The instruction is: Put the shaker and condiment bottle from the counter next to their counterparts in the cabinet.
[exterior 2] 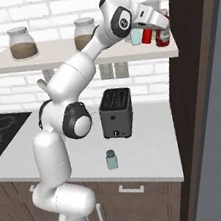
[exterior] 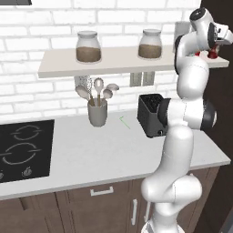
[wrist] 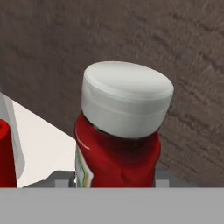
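The gripper [exterior 2: 162, 23] is raised to the right end of the shelf [exterior: 63, 68], up against the dark brown panel [exterior 2: 195, 58]. The dark red bottle [wrist: 117, 162] is seen right in front of the hand camera, its whitish cap [wrist: 126, 98] at centre and its body running down to 6 o'clock between the fingertips. In the right base view the bottle [exterior 2: 162, 37] sits at the gripper's tip, on or just above the shelf board; which cannot be told. The finger spread cannot be told either, though the bottle looks pinched. At 9 o'clock of it stand the bright red squeeze bottle [exterior 2: 147, 36] and a pale blue shaker [exterior 2: 135, 35], close together. The other shaker [exterior 2: 111, 159] is left on the tabletop [exterior 2: 153, 146], at 6 o'clock of the toaster [exterior 2: 117, 112], well apart from the gripper. Two jars [exterior: 88, 47] are seen further left on the shelf.
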Tool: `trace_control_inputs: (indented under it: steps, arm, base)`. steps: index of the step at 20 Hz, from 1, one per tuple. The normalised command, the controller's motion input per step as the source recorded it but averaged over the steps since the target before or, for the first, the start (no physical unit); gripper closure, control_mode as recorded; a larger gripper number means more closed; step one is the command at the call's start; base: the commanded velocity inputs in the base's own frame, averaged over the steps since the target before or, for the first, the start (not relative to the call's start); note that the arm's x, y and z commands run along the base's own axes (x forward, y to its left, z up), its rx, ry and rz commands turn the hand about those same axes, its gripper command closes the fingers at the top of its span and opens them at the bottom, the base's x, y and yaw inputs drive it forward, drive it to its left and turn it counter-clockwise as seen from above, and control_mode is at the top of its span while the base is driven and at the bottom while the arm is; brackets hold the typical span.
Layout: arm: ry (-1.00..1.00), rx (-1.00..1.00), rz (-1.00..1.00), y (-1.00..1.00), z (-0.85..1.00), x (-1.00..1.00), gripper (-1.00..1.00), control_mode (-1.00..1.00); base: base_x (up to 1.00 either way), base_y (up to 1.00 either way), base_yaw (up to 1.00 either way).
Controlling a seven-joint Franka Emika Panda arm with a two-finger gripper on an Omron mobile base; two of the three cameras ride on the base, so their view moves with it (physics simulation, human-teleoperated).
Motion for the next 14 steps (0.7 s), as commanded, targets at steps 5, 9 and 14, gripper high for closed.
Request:
trace_control_inputs:
  steps: [5, 9, 14]
  arm:
    - [-0.05, 0.03, 0.00, 0.00, 0.53, -0.10, -1.00, -1.00]
    - [-0.14, 0.10, 0.00, 0.00, 0.83, -0.28, -1.00, -1.00]
    - [-0.27, 0.11, 0.00, 0.09, 0.63, -0.67, -1.00, -1.00]
  base:
    - [0.00, 0.00, 0.00]
    - [0.00, 0.00, 0.00]
    - [0.00, 0.00, 0.00]
